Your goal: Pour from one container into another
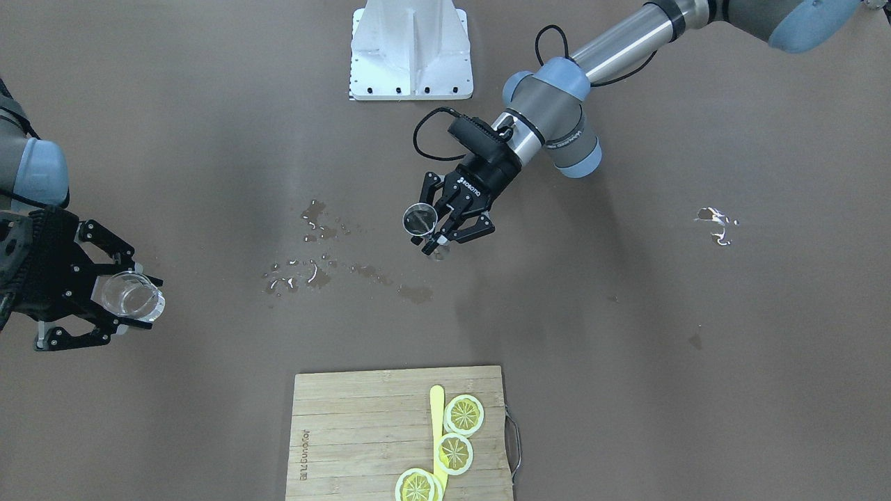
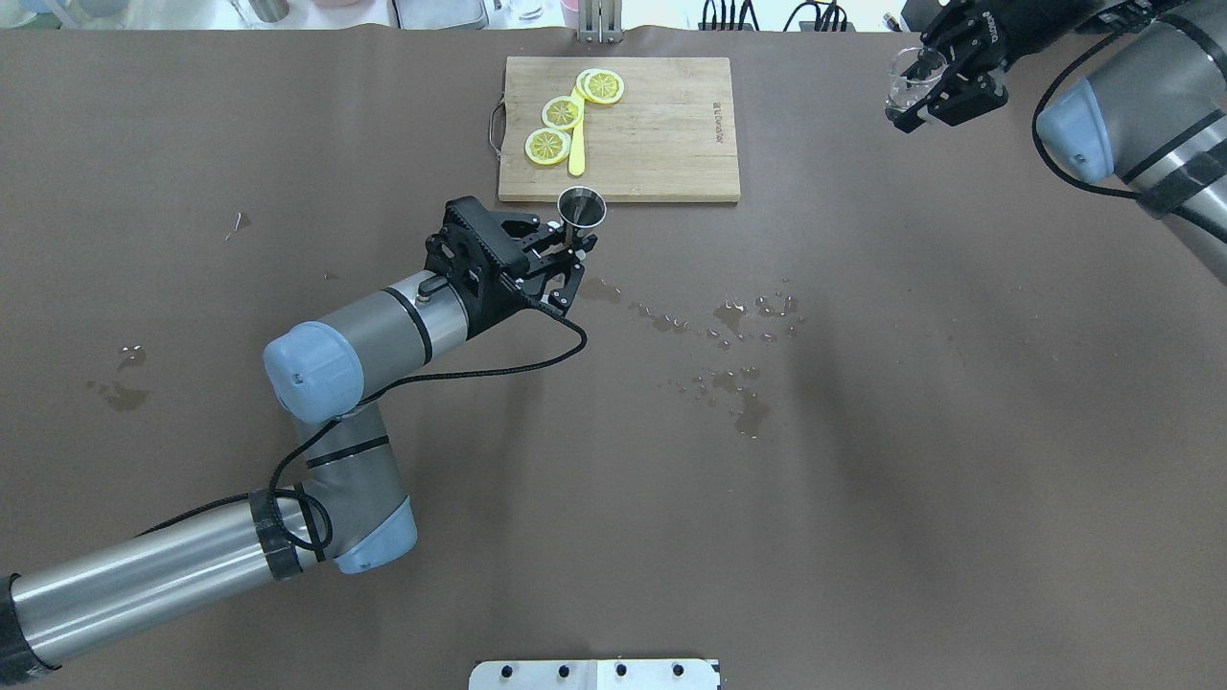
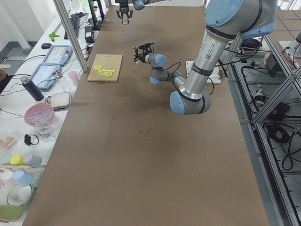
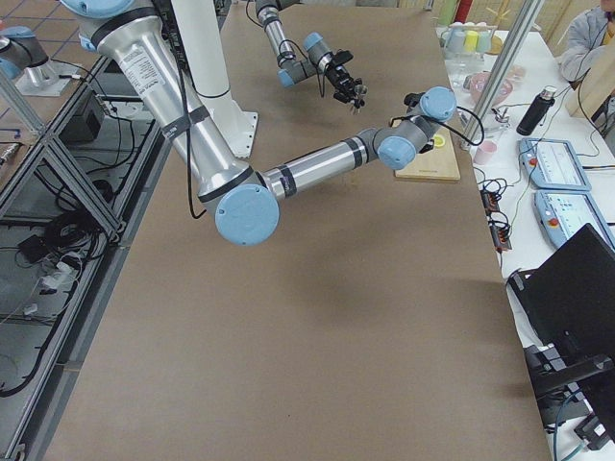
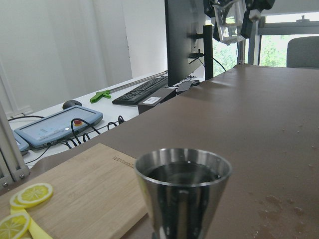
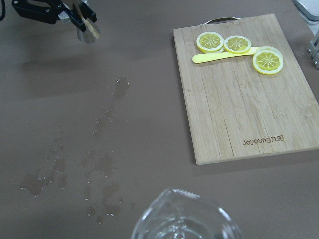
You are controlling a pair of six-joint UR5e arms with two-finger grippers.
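Note:
The silver metal jigger is held upright above the table's middle, with my left gripper shut on its waist. Seen from overhead, the jigger hangs just in front of the cutting board's near edge, in the left gripper. The left wrist view shows the jigger close up, with dark liquid inside. My right gripper is shut on the small clear glass and holds it raised far off to my right. Overhead, the glass is near the far right corner. Only the rim of the glass shows in the right wrist view.
A wooden cutting board with lemon slices and a yellow knife lies at the far middle. Water splashes mark the brown table between the arms. Smaller wet spots lie to the left. A white mount stands at the robot's base.

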